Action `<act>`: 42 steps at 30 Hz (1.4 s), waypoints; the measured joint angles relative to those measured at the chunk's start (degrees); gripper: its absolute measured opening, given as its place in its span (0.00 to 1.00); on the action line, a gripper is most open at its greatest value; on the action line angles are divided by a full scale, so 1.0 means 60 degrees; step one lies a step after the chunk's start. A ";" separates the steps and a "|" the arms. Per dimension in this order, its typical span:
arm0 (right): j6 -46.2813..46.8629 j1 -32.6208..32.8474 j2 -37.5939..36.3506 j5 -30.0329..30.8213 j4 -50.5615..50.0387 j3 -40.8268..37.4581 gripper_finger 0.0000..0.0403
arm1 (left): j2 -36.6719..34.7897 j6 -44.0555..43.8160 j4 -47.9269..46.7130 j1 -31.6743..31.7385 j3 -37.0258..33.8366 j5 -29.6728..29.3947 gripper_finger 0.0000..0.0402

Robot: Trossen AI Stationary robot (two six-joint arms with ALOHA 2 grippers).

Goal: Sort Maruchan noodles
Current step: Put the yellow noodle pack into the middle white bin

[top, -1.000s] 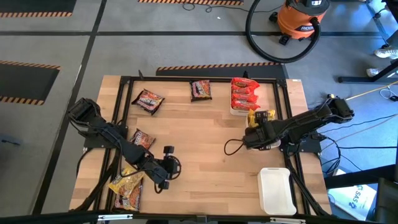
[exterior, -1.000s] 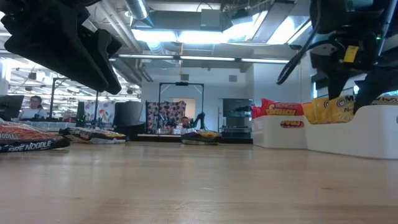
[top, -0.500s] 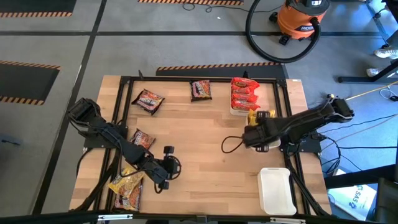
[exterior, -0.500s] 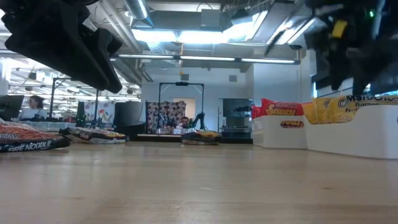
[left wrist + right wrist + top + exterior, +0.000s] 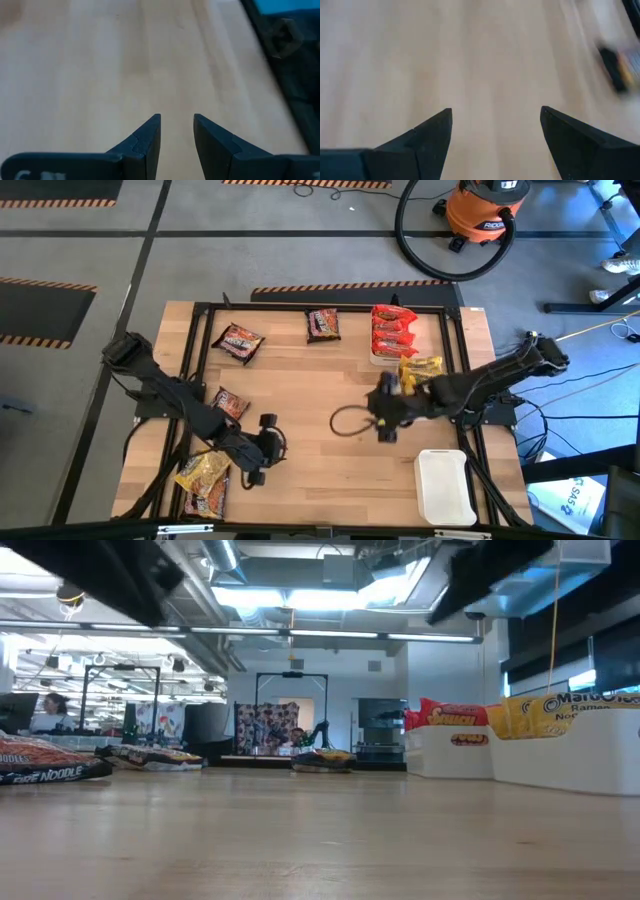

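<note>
- Since a second ago, the right pincer (image 5: 386,412) has swung away from the yellow packet (image 5: 421,367) in the foam tray at the desk's right side and out over bare wood toward the middle; its jaws stand spread wide with nothing between them, as the right wrist view shows.
- Left pincer (image 5: 258,455) has shifted only slightly, near the front left; its fingers (image 5: 145,140) are set close with a narrow gap, empty over bare desk (image 5: 320,470).
- Just beside the left pincer lie a yellow packet and a dark one (image 5: 205,480) at the front left corner, with another dark packet (image 5: 229,402) a little farther back.
- Two more dark packets (image 5: 238,340) and (image 5: 323,324) lie toward the far edge; red packets (image 5: 392,332) are stacked in a white tray at the far right.
- An empty white tray (image 5: 445,485) sits at the front right.
- These packets look light and crinkly, with slick film over a brittle noodle block; I would judge a grip across the short sides, mid-length and gentle, safest against slipping or crushing.
</note>
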 joint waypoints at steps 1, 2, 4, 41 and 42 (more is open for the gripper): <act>-0.0206 0.0172 0.0000 -0.0003 0.0982 -0.0335 0.71 | -0.0126 -0.0362 -0.0437 -0.0075 0.0152 0.0226 0.27; -0.0366 0.0337 0.0000 -0.0004 0.1918 -0.0686 0.71 | -0.0255 -0.0806 -0.0927 -0.0163 0.0278 0.0485 0.27; -0.0593 0.0604 0.0000 -0.0009 0.3505 -0.1373 0.71 | -0.0519 -0.1841 -0.1955 -0.0306 0.0510 0.1298 0.27; -0.0559 0.0991 0.0007 0.0096 0.6734 -0.2773 0.71 | -0.0198 -0.1485 -0.3083 -0.0953 0.1329 0.0054 0.38; -0.0556 0.0991 0.0006 0.0096 0.6734 -0.2773 0.71 | -0.0132 -0.1960 -0.3733 -0.1100 0.1613 0.0132 0.38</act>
